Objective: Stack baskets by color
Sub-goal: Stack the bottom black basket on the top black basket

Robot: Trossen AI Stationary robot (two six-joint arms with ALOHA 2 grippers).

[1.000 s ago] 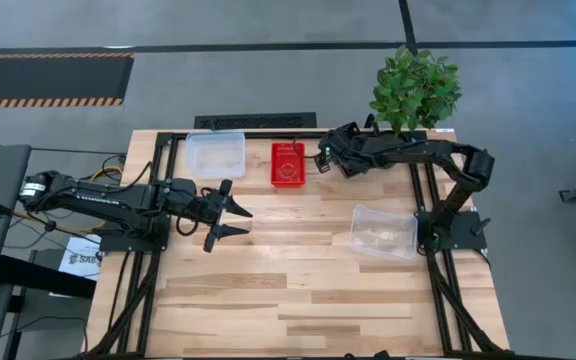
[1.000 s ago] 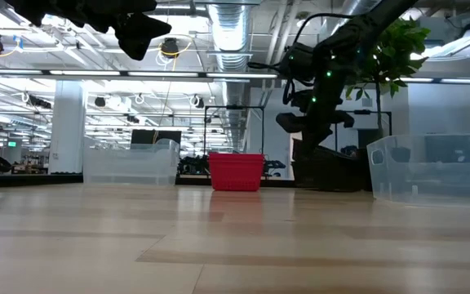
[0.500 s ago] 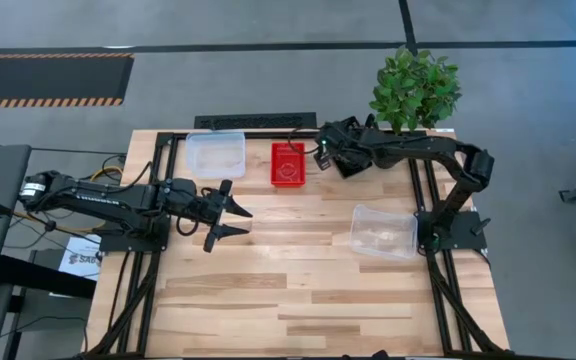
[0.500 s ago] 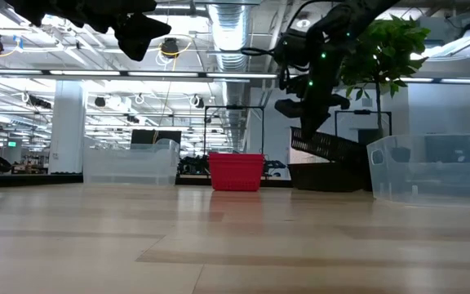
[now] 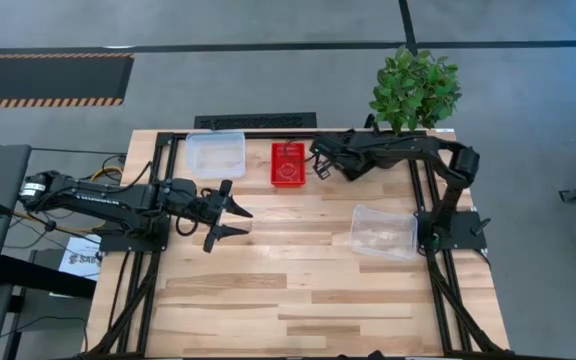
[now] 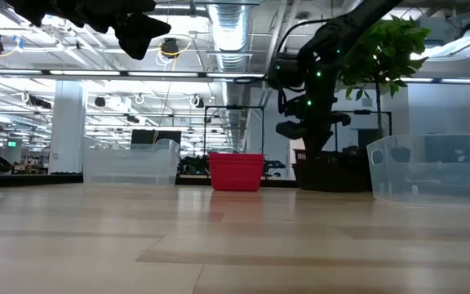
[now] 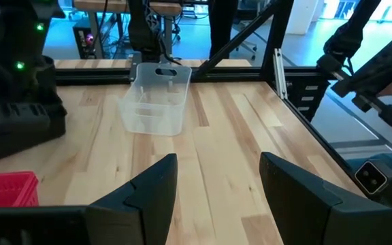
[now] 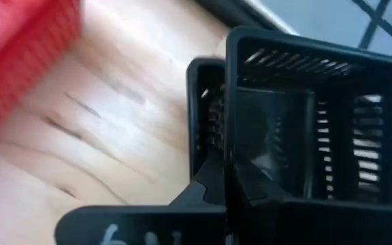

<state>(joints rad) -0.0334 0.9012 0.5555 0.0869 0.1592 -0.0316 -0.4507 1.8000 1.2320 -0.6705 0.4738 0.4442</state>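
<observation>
My right gripper [image 5: 320, 166] was clamped on a black mesh basket [image 8: 312, 122] beside the red basket [image 5: 288, 163]; left gripper [image 5: 236, 219] hung open mid-table.

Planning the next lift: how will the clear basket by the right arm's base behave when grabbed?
The clear basket looks thin-walled and empty, so probably light and slightly flexible. Its smooth plastic may slip in the fingers. Its broad flat base, seen in the left wrist view, suggests it will slide rather than tip.

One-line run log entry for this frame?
right gripper: shut on black basket, beside red basket | left gripper: open, waiting mid-table | clear baskets: one back-left, one right, unstacked
</observation>
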